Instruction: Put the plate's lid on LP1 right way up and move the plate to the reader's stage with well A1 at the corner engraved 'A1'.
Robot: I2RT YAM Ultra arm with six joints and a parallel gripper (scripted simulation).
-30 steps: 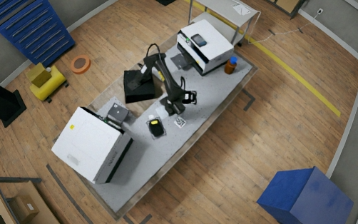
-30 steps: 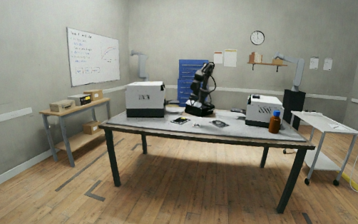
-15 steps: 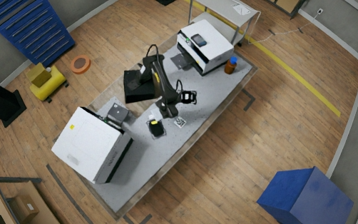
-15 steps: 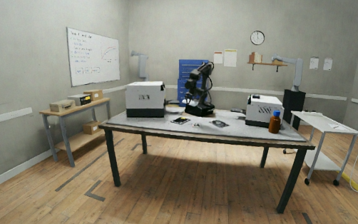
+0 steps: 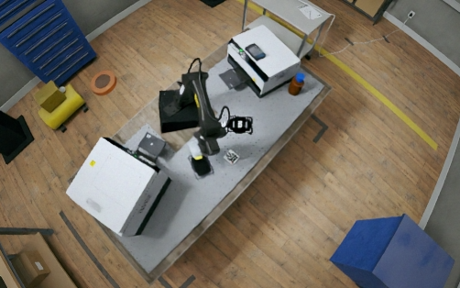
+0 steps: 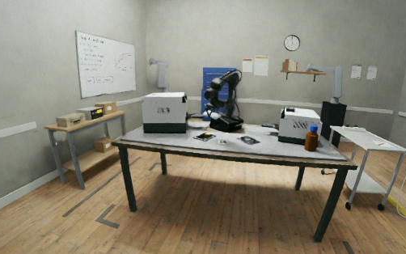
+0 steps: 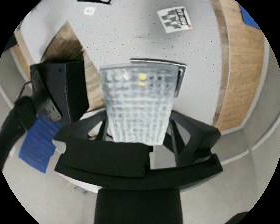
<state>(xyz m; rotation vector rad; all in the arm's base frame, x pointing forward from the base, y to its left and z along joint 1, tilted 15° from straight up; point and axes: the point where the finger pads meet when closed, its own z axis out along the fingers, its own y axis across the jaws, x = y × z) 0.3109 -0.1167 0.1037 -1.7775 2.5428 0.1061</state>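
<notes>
My gripper (image 5: 196, 148) (image 7: 138, 112) is shut on the clear plate (image 7: 139, 95), whose well grid shows in the wrist view; I cannot tell whether a lid is on it. The plate is held above the bench, near the black position with a yellow mark (image 5: 201, 167) (image 6: 205, 137). Another black framed position (image 5: 240, 130) (image 6: 252, 142) lies nearer the dispenser (image 5: 272, 52) (image 6: 291, 120). The dispenser's stage (image 5: 233, 79) looks bare. The reader (image 5: 112, 185) (image 6: 164, 115) is the larger white box, and its stage (image 5: 151, 145) also looks bare. No separate lid can be made out.
The capped brown bottle (image 5: 296, 84) (image 6: 311, 139) stands upright beside the dispenser. A printed white card (image 5: 232, 157) (image 6: 222, 141) (image 7: 175, 19) lies between the black positions. The arm's black base (image 5: 176, 120) (image 6: 226, 124) (image 7: 70, 87) stands at the bench's rear edge.
</notes>
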